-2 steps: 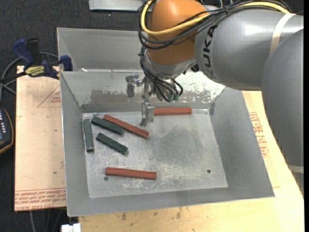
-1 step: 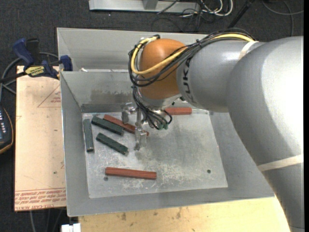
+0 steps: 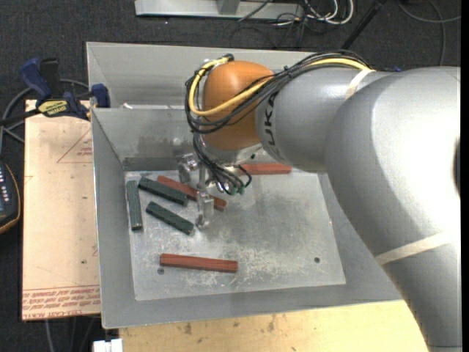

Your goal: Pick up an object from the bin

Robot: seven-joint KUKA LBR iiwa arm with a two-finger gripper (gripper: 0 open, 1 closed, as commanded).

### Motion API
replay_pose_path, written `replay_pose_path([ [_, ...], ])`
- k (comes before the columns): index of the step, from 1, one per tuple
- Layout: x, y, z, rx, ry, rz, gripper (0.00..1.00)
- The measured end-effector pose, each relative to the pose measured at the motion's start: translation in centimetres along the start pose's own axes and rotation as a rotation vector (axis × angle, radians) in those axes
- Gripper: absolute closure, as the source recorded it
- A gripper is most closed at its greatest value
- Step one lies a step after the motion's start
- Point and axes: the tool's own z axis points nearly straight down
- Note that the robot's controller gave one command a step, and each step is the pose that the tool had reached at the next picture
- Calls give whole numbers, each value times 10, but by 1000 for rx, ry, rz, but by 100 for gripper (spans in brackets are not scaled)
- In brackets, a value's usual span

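Near the middle of the grey metal bin (image 3: 110,169), the pincer (image 3: 203,213) hangs over a slim red-brown bar (image 3: 183,189) that lies slantwise against a dark green bar (image 3: 163,188). I cannot tell whether the pincer is open or grips anything. A second green bar (image 3: 170,218) lies just beside it, a grey-green stick (image 3: 134,205) toward the bin's left wall, a long red-brown bar (image 3: 198,263) toward its front, and a short red-brown bar (image 3: 265,169) toward its back.

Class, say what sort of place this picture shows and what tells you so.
Probably a robotics lab: a grey robot arm reaches into a metal bin of loose red and green sticks, with cables on the floor.
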Motion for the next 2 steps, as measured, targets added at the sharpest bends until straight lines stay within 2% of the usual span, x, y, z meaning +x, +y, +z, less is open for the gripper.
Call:
replay_pose_path([
  [1, 0, 0, -2, 0, 0, 1, 100],
  [2, 36, 25, -136, 0, -6, -9, 100],
])
